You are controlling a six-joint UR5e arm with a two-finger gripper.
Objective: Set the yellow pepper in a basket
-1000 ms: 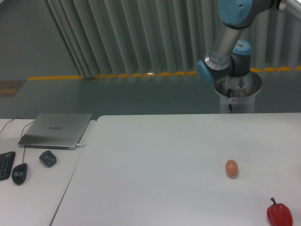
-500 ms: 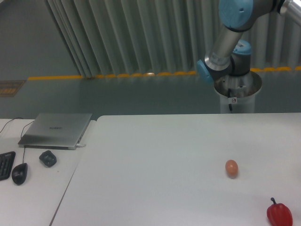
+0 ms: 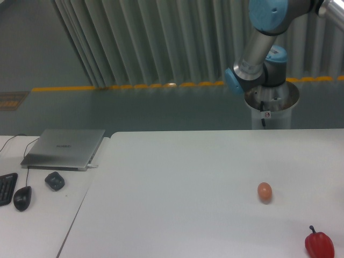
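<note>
Neither the yellow pepper nor a basket shows in the camera view. Only the arm's base and lower links (image 3: 262, 59) show at the upper right, rising out of the top edge. The gripper itself is out of view. On the white table (image 3: 177, 188) lie a red pepper (image 3: 319, 244) at the bottom right corner and a brown egg (image 3: 264, 192) a little up and left of it.
A second table on the left carries a closed grey laptop (image 3: 64, 148), a dark small object (image 3: 54, 180), a black mouse (image 3: 22, 198) and a keyboard edge (image 3: 6, 188). The arm's pedestal (image 3: 271, 107) stands behind the white table's far edge.
The upper arm link has shifted very slightly at the top edge. Nothing on the tables has moved.
</note>
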